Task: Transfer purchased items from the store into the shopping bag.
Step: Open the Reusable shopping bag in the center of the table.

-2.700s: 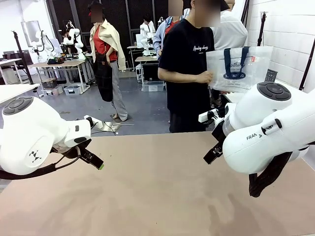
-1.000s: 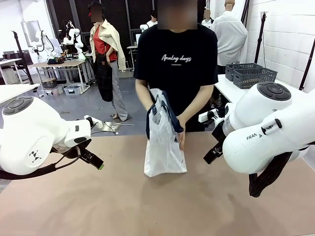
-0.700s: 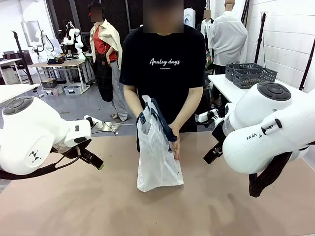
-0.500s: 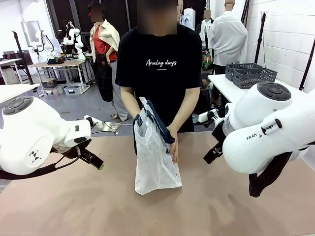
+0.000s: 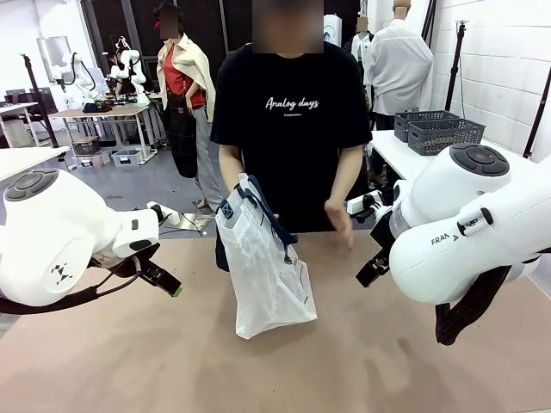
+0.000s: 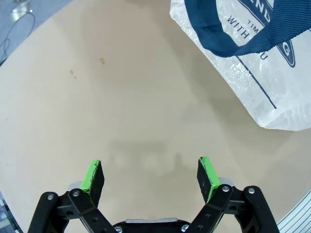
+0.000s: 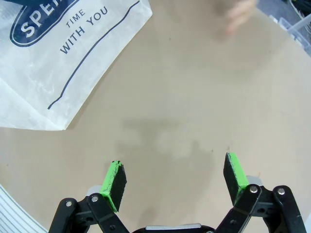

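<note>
The limp shopping bag (image 5: 269, 274) leans on the tabletop (image 5: 155, 361); left unsupported, it may slump shut. The left end effector (image 6: 150, 175) and right end effector (image 7: 176, 180) gape wide, empty.

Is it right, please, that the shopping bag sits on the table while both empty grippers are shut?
Not shut: the wrist views show the left gripper and right gripper open and empty. The shopping bag does sit on the table.

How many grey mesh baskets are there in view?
2. Both sit on the white side table at the far right: the front basket and, close behind it, the back basket. The right arm may hide more.
</note>
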